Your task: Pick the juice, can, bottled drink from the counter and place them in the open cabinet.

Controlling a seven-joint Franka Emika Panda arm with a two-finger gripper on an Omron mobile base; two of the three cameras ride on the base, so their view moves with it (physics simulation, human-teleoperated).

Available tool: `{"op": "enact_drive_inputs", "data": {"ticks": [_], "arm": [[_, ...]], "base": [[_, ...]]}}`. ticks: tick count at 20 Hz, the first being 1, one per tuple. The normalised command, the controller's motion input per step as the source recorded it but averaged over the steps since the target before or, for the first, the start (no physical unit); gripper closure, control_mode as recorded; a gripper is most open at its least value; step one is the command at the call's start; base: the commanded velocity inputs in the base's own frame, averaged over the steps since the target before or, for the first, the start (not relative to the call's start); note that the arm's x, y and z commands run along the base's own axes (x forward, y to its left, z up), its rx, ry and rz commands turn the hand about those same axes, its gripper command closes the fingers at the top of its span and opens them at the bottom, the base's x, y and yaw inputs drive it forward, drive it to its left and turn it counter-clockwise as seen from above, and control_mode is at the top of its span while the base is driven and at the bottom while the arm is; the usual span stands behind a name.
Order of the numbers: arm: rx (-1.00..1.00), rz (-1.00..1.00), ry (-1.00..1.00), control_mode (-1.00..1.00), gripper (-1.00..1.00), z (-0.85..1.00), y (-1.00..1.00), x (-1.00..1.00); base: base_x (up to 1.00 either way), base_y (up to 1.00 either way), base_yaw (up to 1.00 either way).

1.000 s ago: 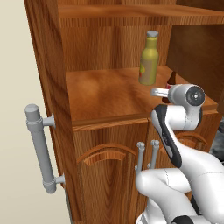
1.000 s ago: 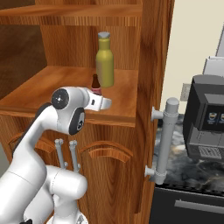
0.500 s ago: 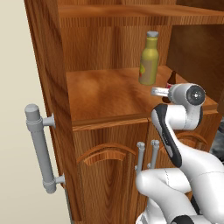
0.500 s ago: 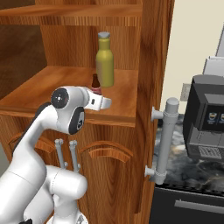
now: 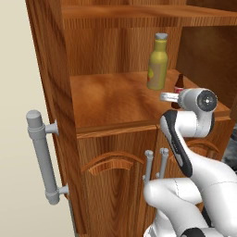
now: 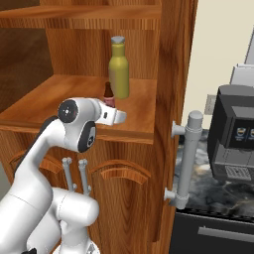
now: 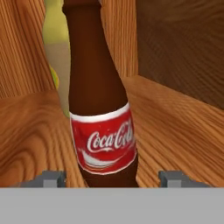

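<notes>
The bottled drink [image 7: 101, 109] stands upright on the open cabinet [image 5: 111, 99] shelf near its right edge, just beside the juice [image 5: 158, 62]. The gripper [image 7: 114, 178] has its jaws spread either side of the bottle's base, apart from it and holding nothing.

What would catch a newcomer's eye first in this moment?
The brown bottled drink with its red label stands upright on the cabinet shelf, right in front of the gripper, whose fingers stand apart on either side of its base. Behind it on the same shelf stands the taller yellow juice.
</notes>
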Motion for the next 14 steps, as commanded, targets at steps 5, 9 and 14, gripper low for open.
{"op": "enact_drive_inputs", "data": {"ticks": [5, 9, 14], "arm": [[0.00, 0.00, 0.00, -1.00, -1.00, 0.00, -0.01, 0.00], [0.00, 0.00, 0.00, -1.00, -1.00, 0.00, -0.01, 0.00], [0.00, 0.00, 0.00, -1.00, -1.00, 0.13, 0.00, -0.37]], "base": [[0.00, 0.00, 0.00], [0.00, 0.00, 0.00], [0.00, 0.00, 0.00]]}}
